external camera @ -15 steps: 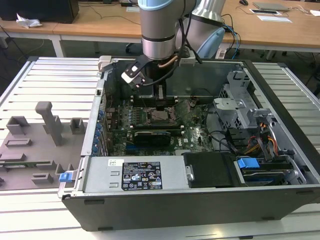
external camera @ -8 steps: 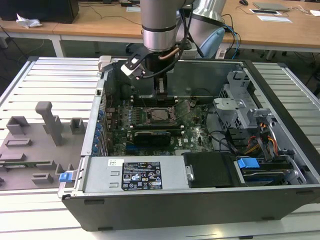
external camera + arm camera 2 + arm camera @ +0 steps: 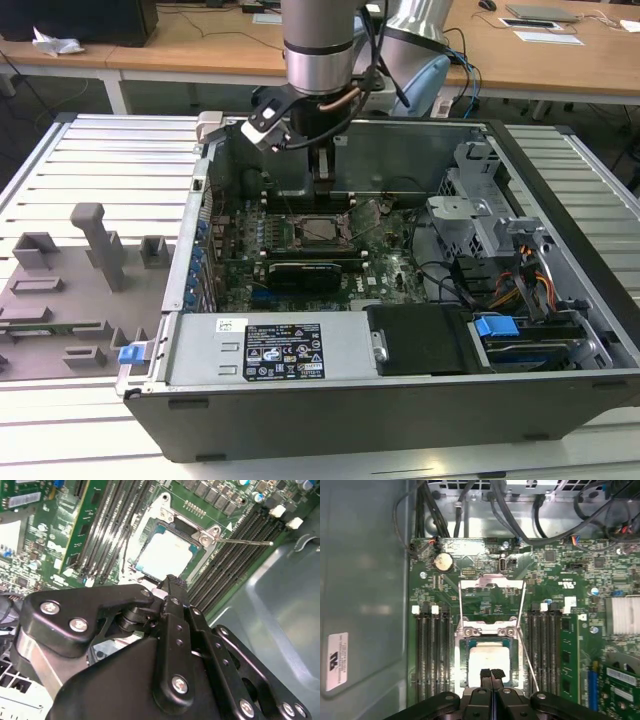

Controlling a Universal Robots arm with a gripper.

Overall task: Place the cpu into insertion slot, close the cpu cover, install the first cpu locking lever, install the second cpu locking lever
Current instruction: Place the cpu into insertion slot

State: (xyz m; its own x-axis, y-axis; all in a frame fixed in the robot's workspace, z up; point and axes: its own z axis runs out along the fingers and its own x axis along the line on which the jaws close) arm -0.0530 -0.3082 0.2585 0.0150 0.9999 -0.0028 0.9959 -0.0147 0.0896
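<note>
The cpu, a square chip with a dull silver top, lies in the insertion slot on the green motherboard. The cpu cover, a thin silver frame, is swung open beyond the slot, with green board showing through its window. A thin lever rod stands out slanted beside the slot. My gripper hangs just above the near edge of the cpu, fingers shut together with nothing seen between them.
Black memory slots flank the socket on both sides. A long black card lies in front of it in the exterior view. Case walls, a drive cage and cables ring the board. A grey fixture tray sits outside.
</note>
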